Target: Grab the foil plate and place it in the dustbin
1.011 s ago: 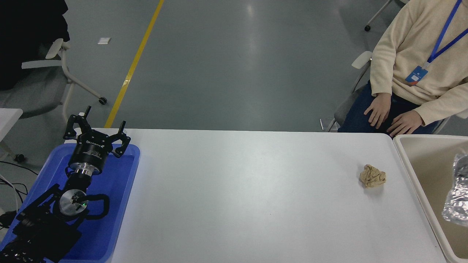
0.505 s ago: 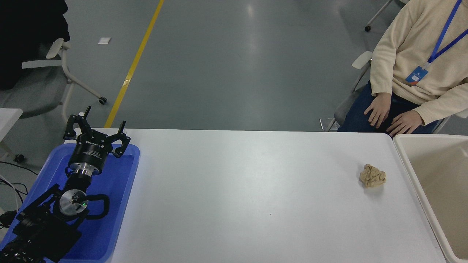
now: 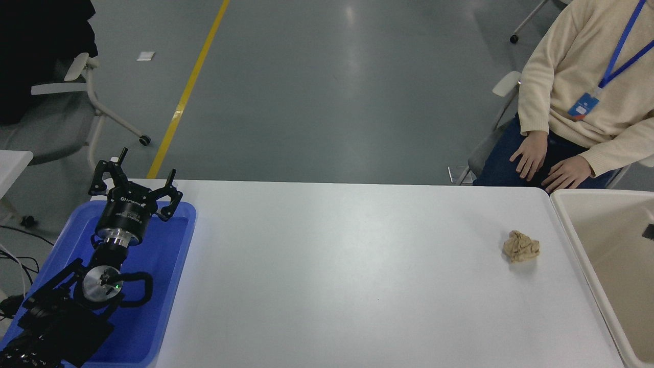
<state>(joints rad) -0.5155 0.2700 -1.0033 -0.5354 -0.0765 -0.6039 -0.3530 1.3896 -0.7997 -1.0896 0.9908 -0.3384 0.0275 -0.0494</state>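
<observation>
My left tool point(image 3: 134, 180) sits released over the flat blue plastic tray point(image 3: 168, 286), small tan crumpled paper ball point(image 3: 520, 246) on the white counter point(image 3: 347, 276) near the cream-beige plastic dustbin point(image 3: 587, 255).

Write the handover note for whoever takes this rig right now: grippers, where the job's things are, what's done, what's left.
Left gripper: open, empty, parked over the blue tray at the table's near left.
Right gripper: only a small dark sliver shows at the right edge over the dustbin; state unreadable.
Foil plate: not visible anywhere on the white table or in the visible part of the dustbin, much of which is cut off by the frame.
Paper ball: on the table just left of the dustbin, untouched.
Done: unconfirmed from this view. Left: check the bin for the plate.
</observation>
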